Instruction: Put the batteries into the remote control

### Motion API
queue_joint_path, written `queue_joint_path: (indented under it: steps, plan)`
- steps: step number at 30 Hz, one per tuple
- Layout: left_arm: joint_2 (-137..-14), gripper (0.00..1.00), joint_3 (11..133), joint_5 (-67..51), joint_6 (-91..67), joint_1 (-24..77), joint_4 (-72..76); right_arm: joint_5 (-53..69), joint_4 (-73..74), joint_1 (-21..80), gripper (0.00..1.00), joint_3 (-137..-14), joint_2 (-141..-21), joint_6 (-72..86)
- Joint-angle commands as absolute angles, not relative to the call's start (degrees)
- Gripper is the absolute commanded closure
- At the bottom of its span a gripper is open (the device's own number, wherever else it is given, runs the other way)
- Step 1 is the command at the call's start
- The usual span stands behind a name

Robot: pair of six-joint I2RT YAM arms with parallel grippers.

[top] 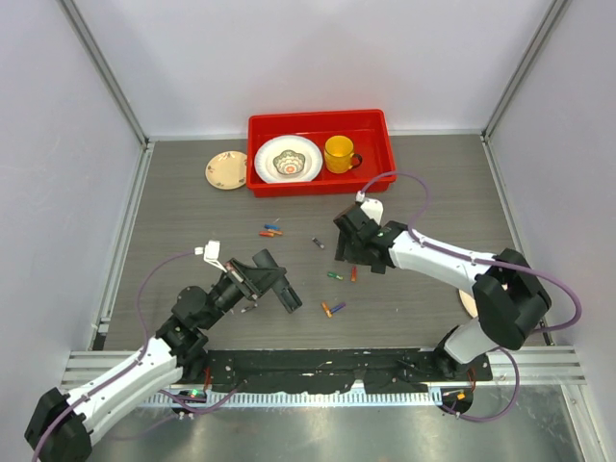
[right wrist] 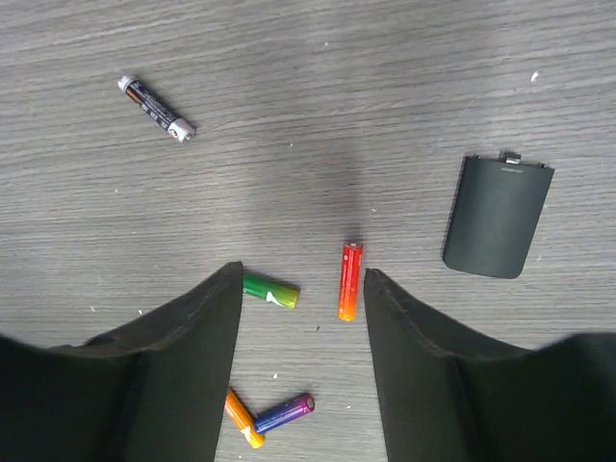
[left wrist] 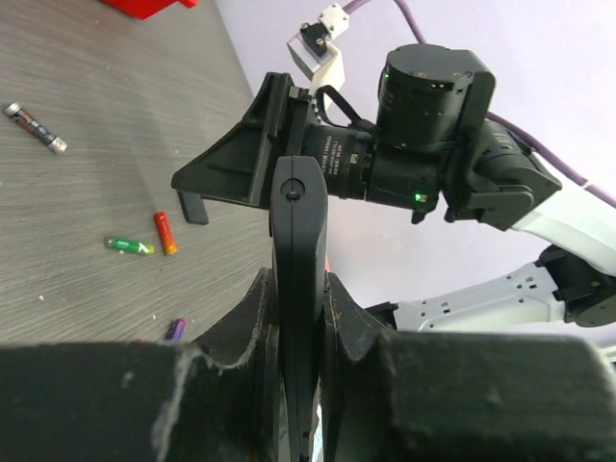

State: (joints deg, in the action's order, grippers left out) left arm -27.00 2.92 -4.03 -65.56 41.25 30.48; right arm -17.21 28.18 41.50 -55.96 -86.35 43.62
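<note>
Black remote control (left wrist: 296, 231) in left gripper (left wrist: 298, 294)

Left claw (left wrist: 298, 310): clamped on remote (left wrist: 298, 217), which stands edge-on.
Desk (left wrist: 106, 173): green battery (left wrist: 129, 245) and orange battery (left wrist: 166, 233) at 9 o'clock of remote; purple battery (left wrist: 175, 328) at 8; black battery (left wrist: 35, 128) at 10.
Right arm (left wrist: 433, 125): 1 o'clock.
</note>
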Motion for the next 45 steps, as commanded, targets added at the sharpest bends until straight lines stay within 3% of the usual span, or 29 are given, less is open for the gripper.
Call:
queue_joint_path:
  steps: [1, 3, 7, 19, 31, 37, 42, 45]
  plan:
    - [-29.87, 1.0, -3.52, -3.43, -65.48, 41.4, 33.04, -23.29, 28.66, 42.45, 0.49, -55.82, -88.5, 50.36]
    - [-30.85, 1.0, -3.16, -4.04, -65.48, 41.48, 33.83, -22.59, 28.04, 42.63, 0.58, -55.46, -89.38, 50.01]
    - [-32.25, 1.0, -3.08, -4.48, -65.39, 41.48, 34.63, -23.2, 29.17, 42.63, 0.66, -55.37, -91.4, 49.31]
    - [-32.17, 1.0, -3.16, -4.83, -65.13, 41.48, 35.07, -21.18, 28.48, 42.54, 0.61, -55.64, -95.97, 46.41]
    - [-31.9, 1.0, -3.25, -4.66, -65.04, 41.4, 34.8, -19.95, 27.6, 42.54, 0.66, -54.23, -97.56, 46.23]
    - [-31.47, 1.0, -3.43, -4.48, -64.95, 41.4, 34.8, -18.55, 27.25, 42.54, 0.78, -52.65, -96.86, 46.41]
    - [-32.6, 1.0, -2.29, -4.83, -64.43, 41.48, 34.8, -19.33, 27.24, 42.71, 0.97, -51.5, -93.7, 45.71]
    - [-34.88, 1.0, -0.97, -5.8, -64.25, 41.4, 35.24, -21.78, 27.77, 44.29, 0.99, -52.03, -87.38, 44.12]
